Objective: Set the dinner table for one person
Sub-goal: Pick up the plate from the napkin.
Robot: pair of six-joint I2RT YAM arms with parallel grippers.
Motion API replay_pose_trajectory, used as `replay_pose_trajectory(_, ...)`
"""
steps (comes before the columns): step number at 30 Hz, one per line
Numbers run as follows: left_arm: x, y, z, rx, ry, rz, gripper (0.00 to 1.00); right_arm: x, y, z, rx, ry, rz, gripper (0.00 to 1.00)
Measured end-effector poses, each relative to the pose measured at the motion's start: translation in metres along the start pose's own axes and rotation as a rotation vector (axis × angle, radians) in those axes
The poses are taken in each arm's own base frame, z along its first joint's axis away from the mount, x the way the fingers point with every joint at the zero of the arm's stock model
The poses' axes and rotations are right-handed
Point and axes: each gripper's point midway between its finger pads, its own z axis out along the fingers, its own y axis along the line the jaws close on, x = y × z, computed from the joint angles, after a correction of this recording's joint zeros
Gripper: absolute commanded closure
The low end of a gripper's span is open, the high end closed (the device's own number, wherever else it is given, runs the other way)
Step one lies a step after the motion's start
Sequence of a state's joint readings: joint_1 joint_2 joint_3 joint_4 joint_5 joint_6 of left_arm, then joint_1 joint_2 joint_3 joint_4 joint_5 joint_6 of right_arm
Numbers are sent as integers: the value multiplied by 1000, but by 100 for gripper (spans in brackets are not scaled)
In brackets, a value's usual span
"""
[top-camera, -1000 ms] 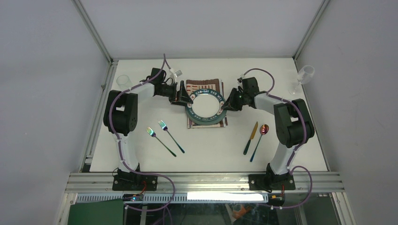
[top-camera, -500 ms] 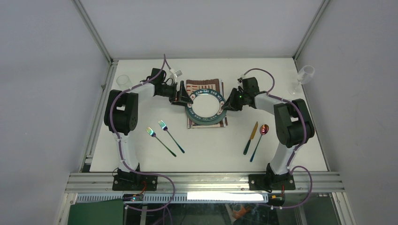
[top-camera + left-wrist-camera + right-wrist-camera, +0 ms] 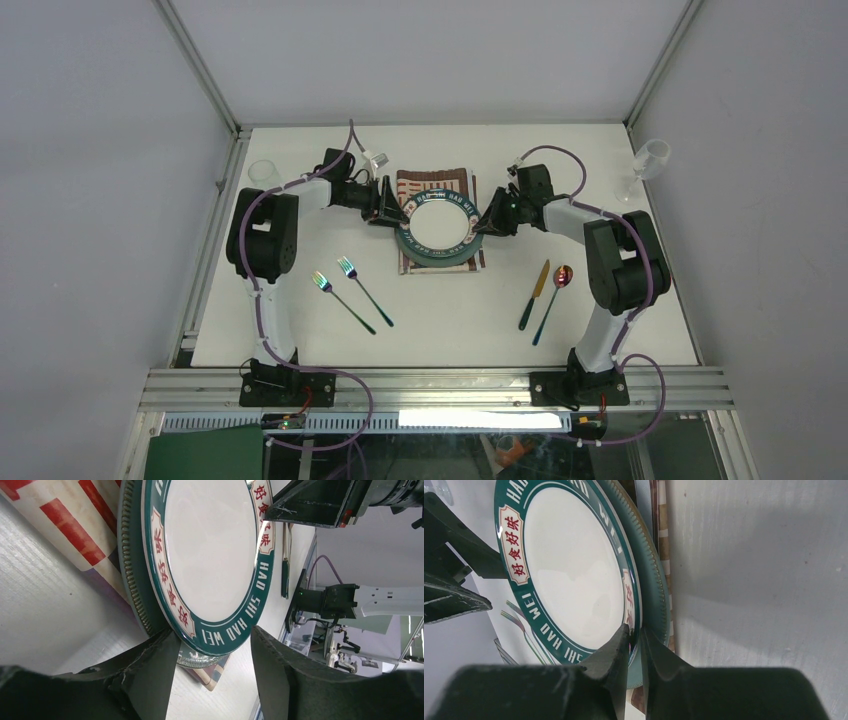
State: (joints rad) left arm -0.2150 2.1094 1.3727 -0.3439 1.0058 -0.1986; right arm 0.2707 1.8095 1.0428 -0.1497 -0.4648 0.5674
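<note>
the plate (image 3: 438,228) lies on the striped placemat (image 3: 432,181) at the far middle of the white counter (image 3: 450,320), squarely between the two tools. the coming move, as i judge it, is a two-sided lift or shift that needs both rims gripped. the right tool (image 3: 487,222) comes in from the right and is pinched narrow on the plate's right rim, the edge caught between its fingers. the left tool (image 3: 390,205) reaches in from the left with its jaws standing apart around the left rim, one finger at the edge and the other clear of it, so it has no hold on the plate yet. the plate is round and has no long axis; the line that matters runs left to right through both tools. nearer than the mat, two forks (image 3: 368,296) lie to the left, and a knife (image 3: 534,295) and spoon (image 3: 549,308) to the right, all well apart from the plate. a tumbler (image 3: 263,172) stands far left and a stemmed glass (image 3: 650,160) far right. nothing stands between tools and plate.
</note>
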Motion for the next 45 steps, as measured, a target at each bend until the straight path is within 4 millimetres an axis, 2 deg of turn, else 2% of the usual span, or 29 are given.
replay_pose_trajectory(7, 0, 0, 1, 2, 1, -4, 42, 0, 1, 1, -2, 0, -2, 84)
replay_pose_trajectory(9, -1, 1, 2, 3, 2, -14, 46, 0, 1, 1, -2, 1, -2, 84)
replay_pose_trajectory(13, -3, 6, 5, 2, 5, -34, 57, 1, 1, 1, -5, 2, -3, 85)
replay_pose_trajectory(15, -3, 8, 7, 5, 6, -44, 68, 1, 1, 1, -5, 3, -2, 85)
replay_pose_trajectory(17, -2, 12, 9, -4, 6, -52, 73, 1, 1, 1, -5, 2, -3, 86)
replay_pose_trajectory(18, -2, 14, 9, -6, 8, -60, 75, 1, 1, 1, -5, 2, -3, 88)
replay_pose_trajectory(20, -1, 17, 11, -4, 10, -70, 82, 1, 1, 1, -5, 2, -3, 100)
replay_pose_trajectory(25, 0, 19, 12, -12, 10, -92, 92, 1, 1, 2, -2, 1, -1, 100)
replay_pose_trajectory(33, -2, 18, 11, -33, 10, -121, 100, 1, 2, 3, 16, -10, -18, 100)
replay_pose_trajectory(37, -4, 18, 10, -68, 18, -109, 100, 3, 7, -2, 50, -29, -53, 100)
replay_pose_trajectory(40, -6, 18, 13, -124, 28, -53, 100, 4, 9, -9, 90, -55, -82, 100)
replay_pose_trajectory(45, -11, 9, 29, -203, 53, 56, 100, 1, 5, -31, 170, -116, -114, 100)
